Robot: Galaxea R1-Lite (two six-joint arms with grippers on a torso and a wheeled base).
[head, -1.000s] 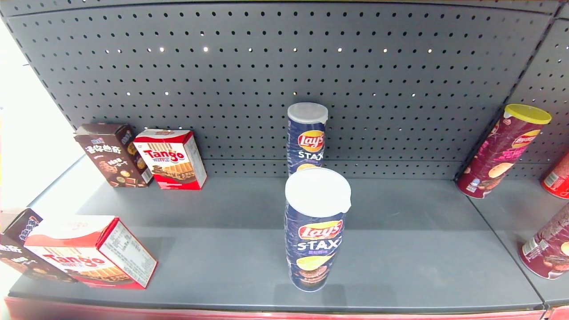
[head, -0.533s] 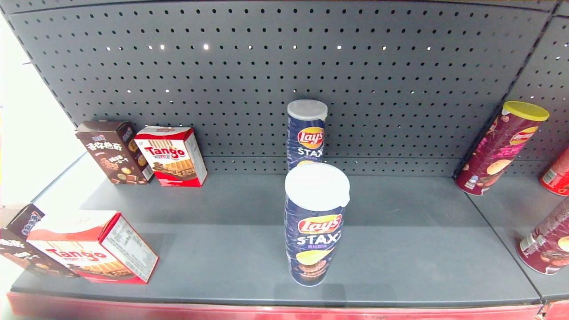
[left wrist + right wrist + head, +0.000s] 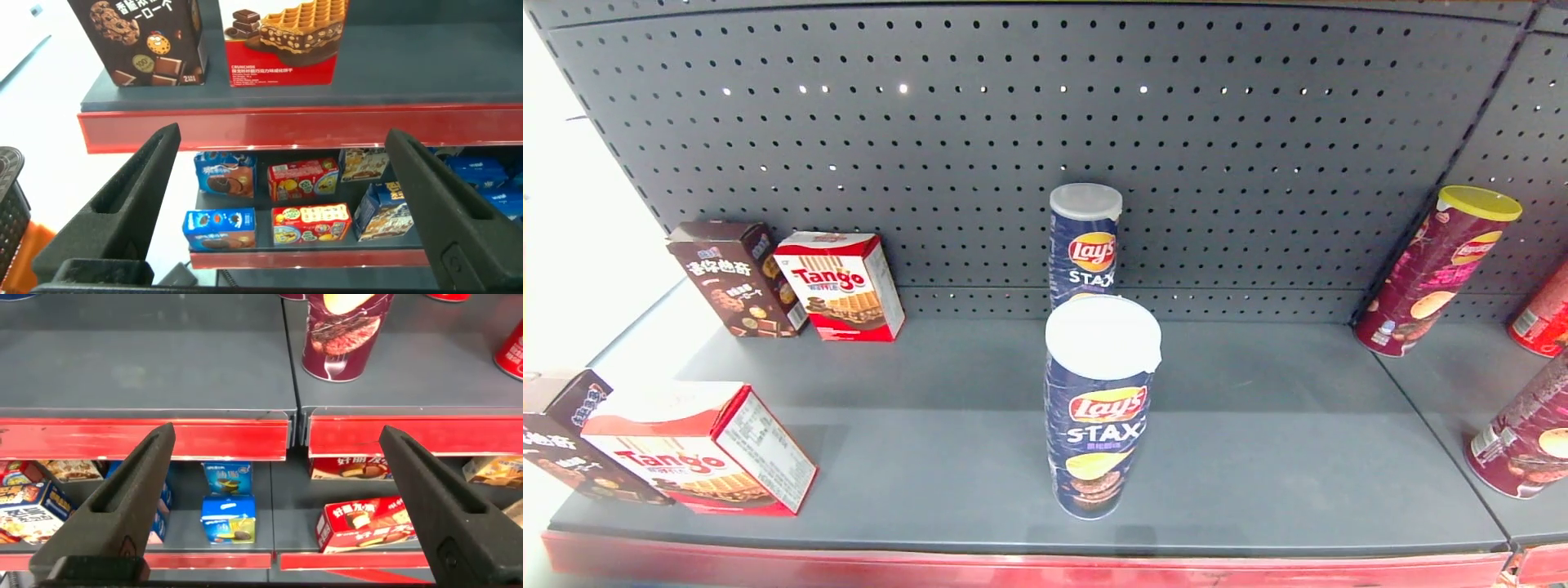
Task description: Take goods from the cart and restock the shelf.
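View: the whole head picture has shifted a little over the last second, with more of the red front strip showing at the bottom; this is the camera moving, not the goods.
Shelf: the grey shelf [image 3: 1258, 457] carries the same stock in the same relative places as a second ago, with wide bare stretches either side of the middle.
Boxes: the wafer box [image 3: 698, 457] sits at the front left, unmoved against its neighbours.
Cans: the front crisp can [image 3: 1099, 425] stands upright mid-shelf near the front edge, directly ahead of the back crisp can [image 3: 1083, 245] at the pegboard.
Left gripper: the left gripper [image 3: 283, 137] is spread wide and empty, low before the shelf's red edge.
Right gripper: the right gripper [image 3: 278, 434] is likewise spread and empty.
Meaning: the can looks placed and released; the next item probably has to come from the cart.
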